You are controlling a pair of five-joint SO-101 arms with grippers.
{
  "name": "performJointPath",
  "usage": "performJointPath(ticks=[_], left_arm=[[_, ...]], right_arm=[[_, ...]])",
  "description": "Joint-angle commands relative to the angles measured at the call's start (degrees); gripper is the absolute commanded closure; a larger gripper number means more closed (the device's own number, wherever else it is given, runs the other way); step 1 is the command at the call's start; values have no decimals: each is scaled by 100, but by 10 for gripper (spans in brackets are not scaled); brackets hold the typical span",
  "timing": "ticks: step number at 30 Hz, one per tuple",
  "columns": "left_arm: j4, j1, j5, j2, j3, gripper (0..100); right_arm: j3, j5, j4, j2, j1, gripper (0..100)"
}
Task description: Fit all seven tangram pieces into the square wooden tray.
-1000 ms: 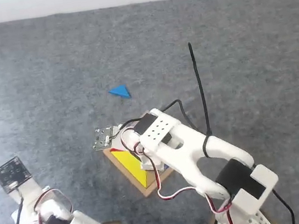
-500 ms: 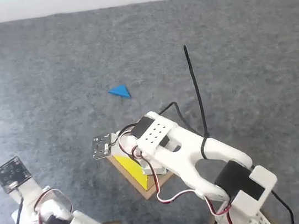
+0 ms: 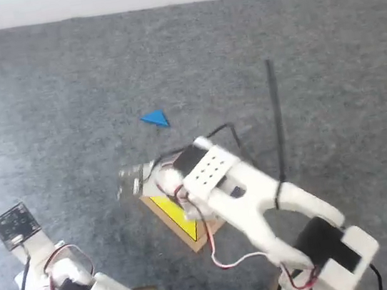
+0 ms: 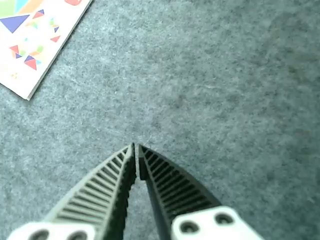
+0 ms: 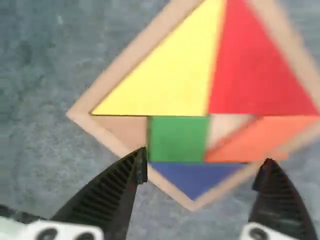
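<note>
Your right gripper (image 5: 205,165) hangs wide open just above the wooden tray (image 5: 120,132), which holds a yellow triangle (image 5: 170,80), a red triangle (image 5: 250,70) and a green square (image 5: 177,139). A small blue triangle (image 3: 154,119) lies apart from the tray on the grey carpet (image 3: 295,44). Your left gripper (image 4: 136,150) is closed and empty over the carpet.

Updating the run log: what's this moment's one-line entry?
right gripper fingers open over tray | left gripper fingers shut above table | blue triangle loose on table
</note>
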Motion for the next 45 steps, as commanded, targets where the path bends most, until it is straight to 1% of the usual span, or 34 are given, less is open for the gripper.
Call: performJointPath(ticks=[1,3,4,5,7,9,11,14,16,24,26,28,31,34,37,40,43,45], left_arm=[[0,-26,-44,-105,-92,987],[0,-26,-44,-105,-92,987],[0,-26,-44,-105,-92,987],[0,-26,-44,-105,-92,987],[0,-26,-44,-105,-92,987],[0,-26,-44,-105,-92,987],[0,-26,-44,-105,-92,987],[0,-26,-44,-105,-92,987],[0,-26,-44,-105,-92,987],[0,-26,-44,-105,-92,987],[0,-26,-44,-105,-92,987],[0,-26,-44,-105,-92,987],[0,-26,-44,-105,-92,987],[0,-26,-44,-105,-92,987],[0,-35,-44,-105,-92,987],[0,-35,-44,-105,-92,987],[0,-35,-44,-105,-92,987],[0,-35,-44,-105,-92,987]], right_arm=[[-633,-158,-31,-558,611,749],[-949,-167,31,-435,734,801],[-1116,-176,48,-277,734,805],[-1336,-246,75,-57,716,792],[-1899,-536,57,567,699,730],[-2664,-607,110,1341,681,683],[-3437,-536,119,2105,681,684],[-4686,-185,356,3169,664,696],[-5582,-97,523,3837,673,694],[-9767,-79,1446,6299,716,693],[-10576,-79,1516,6791,725,693],[-11086,-79,1429,7160,760,693],[-11147,-123,1059,7371,804,693],[-10752,-334,523,7371,910,693],[-10268,-369,453,7345,927,693],[-9732,-53,409,7275,954,696],[-9626,141,391,7222,989,700],[-9609,580,426,7231,963,728]])
